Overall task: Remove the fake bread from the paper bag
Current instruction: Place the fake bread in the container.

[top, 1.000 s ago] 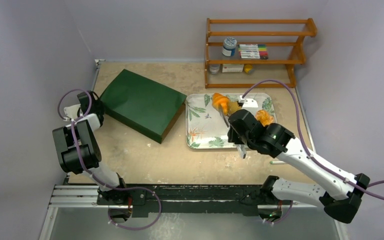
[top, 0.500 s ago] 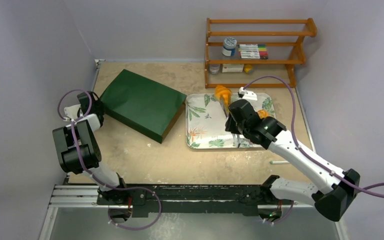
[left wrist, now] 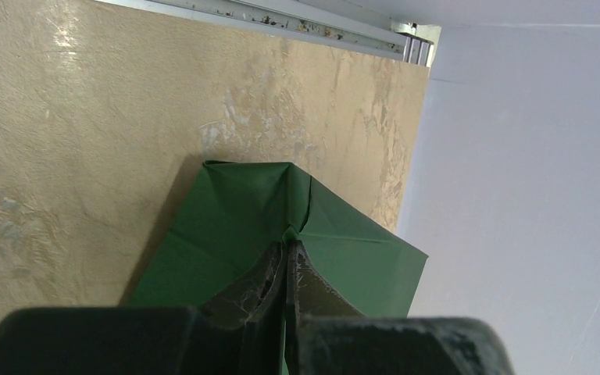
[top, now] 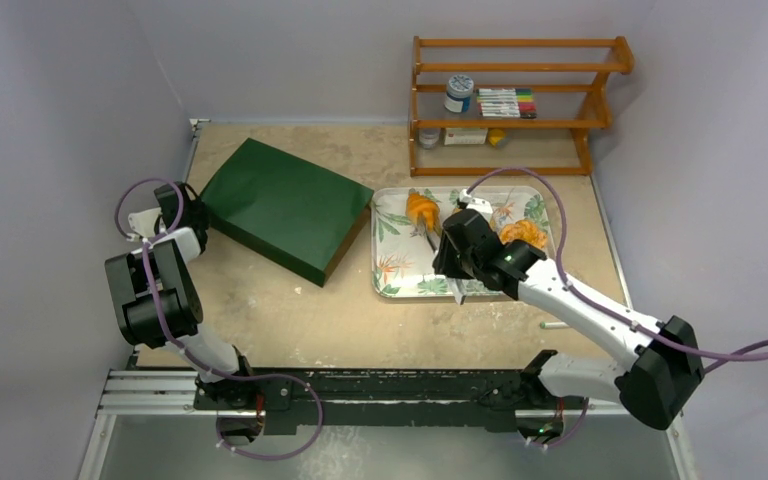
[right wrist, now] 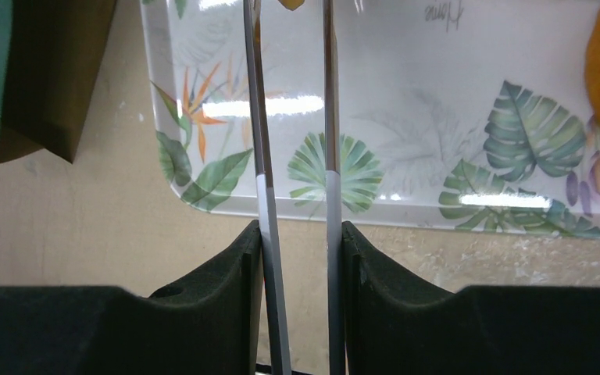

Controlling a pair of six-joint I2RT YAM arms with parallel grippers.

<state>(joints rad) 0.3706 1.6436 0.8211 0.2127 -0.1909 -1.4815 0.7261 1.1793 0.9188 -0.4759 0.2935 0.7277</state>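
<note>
Paper bag (left wrist: 219, 226) — left gripper (left wrist: 287, 256) clamps; right gripper (right wrist: 297, 242) grips tongs (right wrist: 333, 211); tray (right wrist: 226, 205) script (right wrist: 447, 12) perhaps signature

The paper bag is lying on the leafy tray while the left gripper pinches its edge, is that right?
Not quite. The top view shows the paper bag lying on the table, beside the tray and not on it. The left gripper does pinch its edge.
</note>
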